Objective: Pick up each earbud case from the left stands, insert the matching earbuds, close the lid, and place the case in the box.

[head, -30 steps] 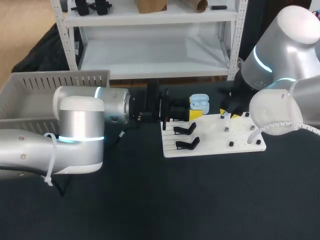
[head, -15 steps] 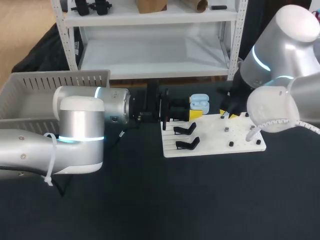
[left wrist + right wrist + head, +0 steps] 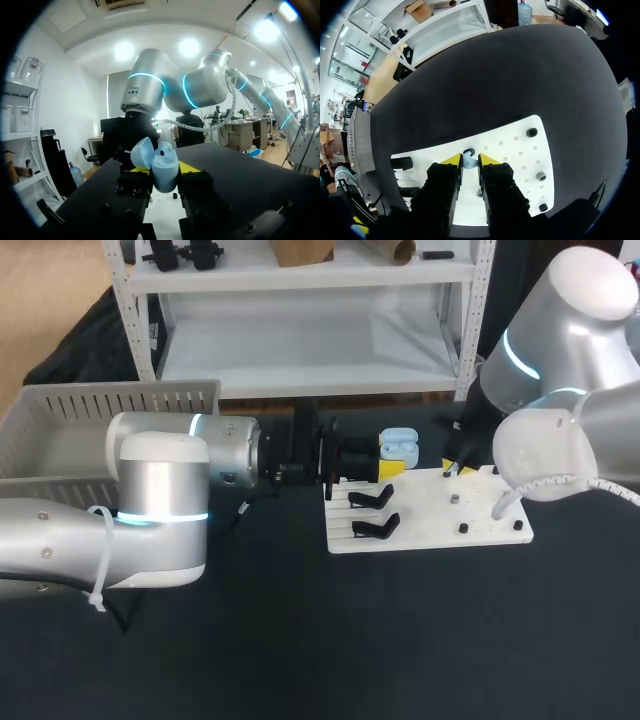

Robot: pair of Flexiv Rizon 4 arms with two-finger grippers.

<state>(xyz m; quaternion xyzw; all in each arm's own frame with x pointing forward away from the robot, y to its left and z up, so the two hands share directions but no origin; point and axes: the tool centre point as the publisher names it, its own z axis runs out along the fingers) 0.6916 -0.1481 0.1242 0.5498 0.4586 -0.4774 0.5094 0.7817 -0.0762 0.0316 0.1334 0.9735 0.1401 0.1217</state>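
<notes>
Head view: the open light-blue earbud case (image 3: pixel 398 446) is held by the left gripper (image 3: pixel 393 466) at the white board's (image 3: pixel 430 532) far edge.

Left wrist view: the case is clamped between both fingers, lid raised.

Right wrist view: a blue earbud (image 3: pixel 468 161) is pinched between the right gripper's (image 3: pixel 468 160) yellow tips, above the board.

case (image 3: pixel 399 447) behind board (image 3: pixel 430 520) | earbud (image 3: pixel 468 161) over board | basket (image 3: pixel 60 430) far left

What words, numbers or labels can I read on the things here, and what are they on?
None can be read.
Earbud case: plain light blue, no print shows.
Earbud: too small to tell.
White board: only holes and pegs, no marks.
Box: slotted grey wall, no label shows.
</notes>
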